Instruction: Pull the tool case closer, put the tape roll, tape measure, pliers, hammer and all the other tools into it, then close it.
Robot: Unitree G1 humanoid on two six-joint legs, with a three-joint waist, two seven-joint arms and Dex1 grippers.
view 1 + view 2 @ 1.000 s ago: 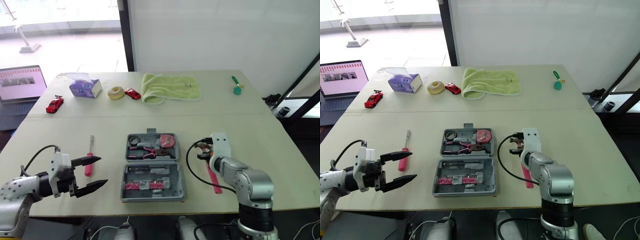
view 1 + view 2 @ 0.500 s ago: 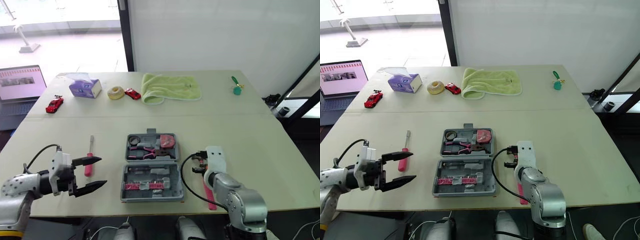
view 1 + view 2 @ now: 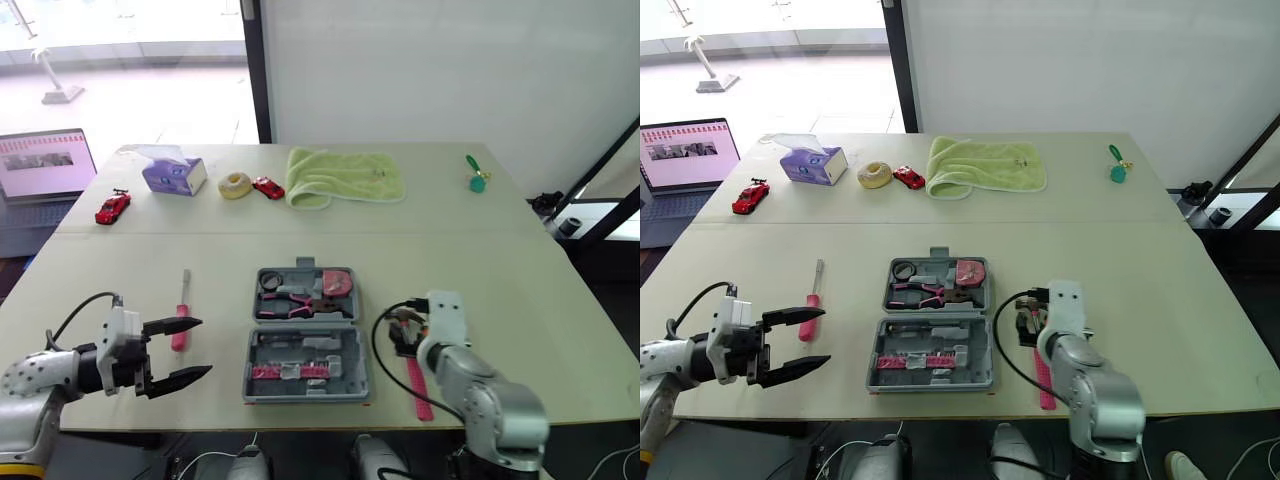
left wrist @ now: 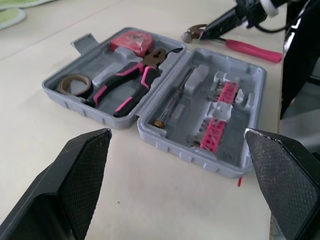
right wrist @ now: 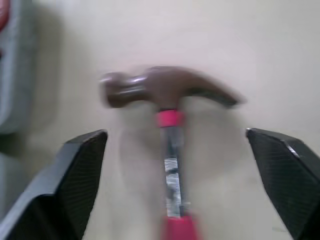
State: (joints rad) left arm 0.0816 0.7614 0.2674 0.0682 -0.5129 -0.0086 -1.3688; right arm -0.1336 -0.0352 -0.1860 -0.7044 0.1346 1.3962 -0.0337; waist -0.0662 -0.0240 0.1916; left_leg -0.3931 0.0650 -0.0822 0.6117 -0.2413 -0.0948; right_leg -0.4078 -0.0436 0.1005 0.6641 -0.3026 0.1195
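The grey tool case (image 3: 247, 368) lies open near the table's front edge. Its far half holds a tape roll (image 3: 270, 283), pink-handled pliers (image 3: 290, 300) and a red tape measure (image 3: 337, 283). A pink-handled hammer (image 3: 417, 385) lies on the table just right of the case. My right gripper (image 5: 175, 132) is open, its fingers wide on either side of the hammer head (image 5: 167, 90). A pink-handled screwdriver (image 3: 181, 318) lies left of the case. My left gripper (image 3: 205, 346) hangs open at the front left, just in front of the screwdriver and facing the case, with nothing in it.
Along the table's far side lie a green towel (image 3: 343, 175), a tissue box (image 3: 172, 175), a yellow ring (image 3: 235, 185), two red toy cars (image 3: 266, 187) (image 3: 110, 208) and a small green item (image 3: 475, 178). A laptop (image 3: 45, 165) stands off the left edge.
My right gripper was shut at the hammer head and has now opened wide around it. The right arm shifted slightly near the front edge. The left arm has stayed put.
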